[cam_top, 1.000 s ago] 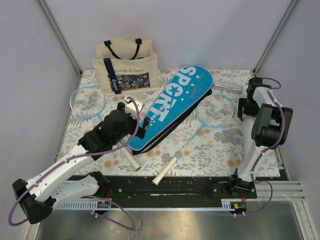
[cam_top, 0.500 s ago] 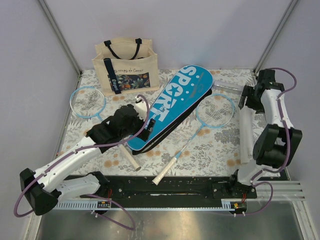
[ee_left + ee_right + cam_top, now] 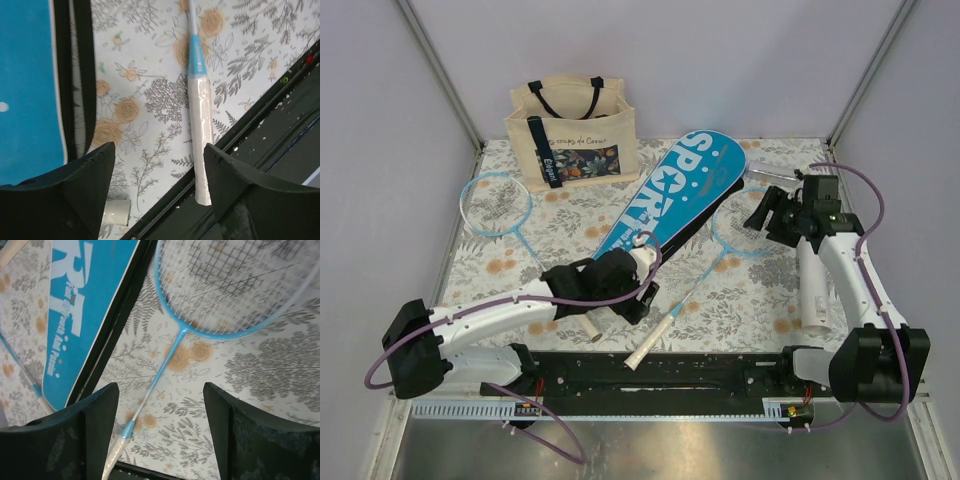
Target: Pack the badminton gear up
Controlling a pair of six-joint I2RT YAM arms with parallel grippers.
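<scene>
Lying closest to the black base rail [image 3: 650, 385], one racket [image 3: 692, 290] has the end of its white handle almost at the rail. A light-blue collar sits above the grip, and a thin shaft runs up and right to a light-blue oval frame with pale strings. The left gripper [image 3: 638, 272] hovers low just left of that shaft, jaws spread wide and empty. Its wrist view shows the handle flat on the floral table [image 3: 760, 300], nearer the right finger.

A second racket [image 3: 495, 203] has its matching blue oval at the far left. Its shaft slants down under the left arm, and the handle end pokes out beside it.

The blue case [image 3: 670, 195] is racket-shaped, black-edged and lettered SPORT in white. It lies diagonally mid-table, wide end away and narrow end by the left gripper.

A white tube [image 3: 815, 300] lies along the right edge beside the right arm.

The right gripper [image 3: 767, 212] hangs over the right part of the first racket's head, fingers apart, gripping nothing.

A beige tote [image 3: 570, 135] with black straps stands upright at the back left.
</scene>
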